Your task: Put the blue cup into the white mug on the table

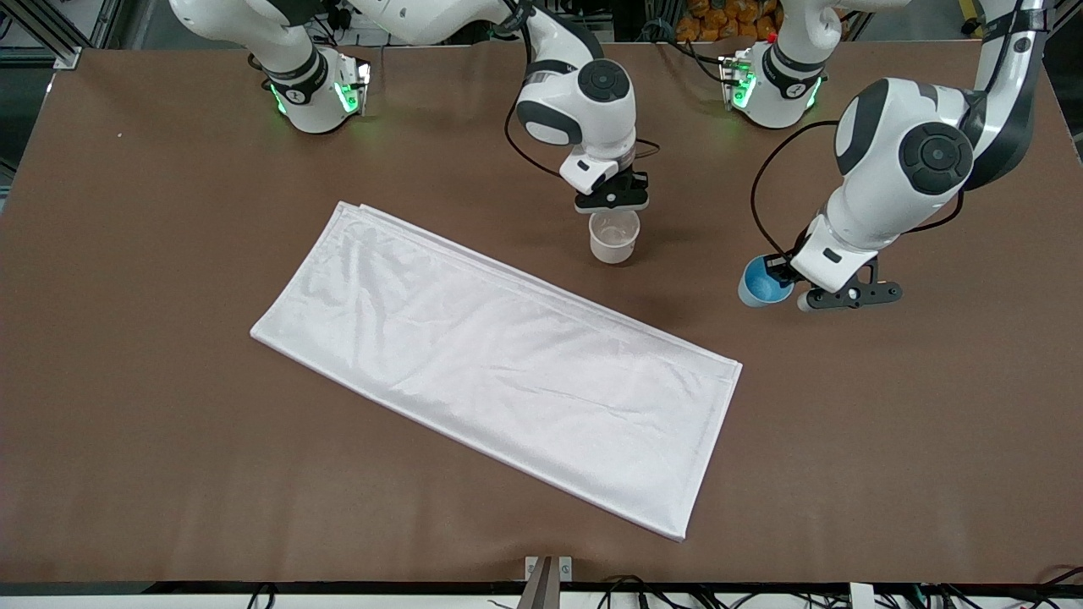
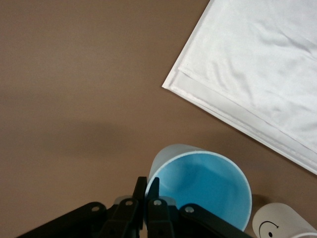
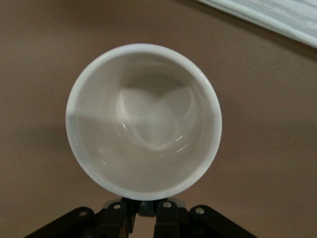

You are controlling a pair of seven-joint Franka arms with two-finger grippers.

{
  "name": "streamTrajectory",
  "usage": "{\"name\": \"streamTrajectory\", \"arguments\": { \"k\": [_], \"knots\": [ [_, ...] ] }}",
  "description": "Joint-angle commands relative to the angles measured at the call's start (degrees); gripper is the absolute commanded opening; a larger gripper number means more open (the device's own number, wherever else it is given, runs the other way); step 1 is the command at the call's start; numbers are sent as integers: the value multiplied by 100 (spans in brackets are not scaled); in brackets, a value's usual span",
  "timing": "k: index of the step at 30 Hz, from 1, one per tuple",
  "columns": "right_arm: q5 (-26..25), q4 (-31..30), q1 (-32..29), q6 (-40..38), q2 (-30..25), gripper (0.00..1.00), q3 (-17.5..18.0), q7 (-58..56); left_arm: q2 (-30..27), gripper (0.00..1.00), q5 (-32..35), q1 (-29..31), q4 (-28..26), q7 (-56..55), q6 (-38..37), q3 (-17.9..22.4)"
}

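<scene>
The blue cup (image 1: 764,284) (image 2: 203,191) is toward the left arm's end of the table (image 1: 169,211), well above the surface and slightly tilted. My left gripper (image 1: 785,272) (image 2: 147,191) is shut on its rim, one finger inside the cup and one outside. The white mug (image 1: 613,236) (image 3: 143,119) is held upright just above the table, farther from the front camera than the cloth, and its inside holds nothing. My right gripper (image 1: 611,201) (image 3: 147,208) is at the mug's side, shut on its dark handle, most of which the mug's rim hides.
A white rectangular cloth (image 1: 499,364) (image 2: 257,64) (image 3: 267,15) lies flat and slanted across the middle of the table, nearer the front camera than both cups. Bare brown table lies between the mug and the blue cup.
</scene>
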Motion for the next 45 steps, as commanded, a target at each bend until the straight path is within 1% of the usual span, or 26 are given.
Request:
{"name": "streamTrajectory", "arguments": {
  "k": [1, 4, 5, 6, 7, 8, 9, 10, 14, 18, 21, 24, 30, 36, 39, 42, 45],
  "knots": [
    [-275, 226, 74, 135, 215, 0, -31, 160, -157, 0, -29, 2, -148, 78, 59, -34],
    [-293, 226, 74, 143, 223, 0, -31, 160, -270, 0, -29, 38, -306, 86, 68, -96],
    [-293, 226, 74, 143, 223, 9, -39, 160, -306, 0, -38, 46, -367, 86, 77, -96],
    [-293, 226, 74, 143, 223, 21, -39, 169, -323, 0, -64, 46, -403, 86, 86, -96],
    [-285, 226, 74, 143, 223, 29, -39, 169, -350, 0, -90, 46, -421, 86, 94, -96],
    [-293, 226, 66, 143, 215, 41, -39, 169, -376, 0, -108, 38, -429, 86, 94, -96],
    [-293, 226, 66, 135, 215, 66, -39, 160, -385, 0, -125, 38, -438, 86, 94, -104],
    [-302, 226, 57, 126, 215, 100, -39, 160, -394, 0, -134, 29, -447, 86, 94, -105],
    [-258, 252, 48, 73, 110, 100, -31, 160, -394, 0, -134, 38, -473, 86, 94, -183],
    [-170, 244, -48, 3, -206, 100, -13, 151, -394, 0, -134, 20, -482, 78, 94, -192],
    [-135, 244, -163, -418, -505, 100, 4, 134, -385, 0, -187, 2, -500, -10, 94, -297],
    [-118, 244, -312, -735, -839, 100, 74, 108, -368, 0, -231, 2, -587, -281, 94, -552],
    [-118, 244, -795, -1367, -1533, 100, 496, 90, -350, 0, -231, -6, -684, -958, 94, -1009],
    [-100, 244, -1182, -2026, -2157, 100, 637, -208, -140, 0, -240, -15, -684, -1758, 94, -1466],
    [250, 244, -1524, -2396, -2500, 100, 734, -726, 89, 0, -310, -24, -649, -1996, 138, -1695],
    [646, 235, -1867, -2651, -2913, 100, 734, -1262, 221, 0, -310, -59, -649, -2268, 348, -1879],
    [796, 235, -2253, -3045, -3247, 100, 734, -1666, 431, 0, -310, -190, -623, -2646, 560, -2047]
  ]
}}
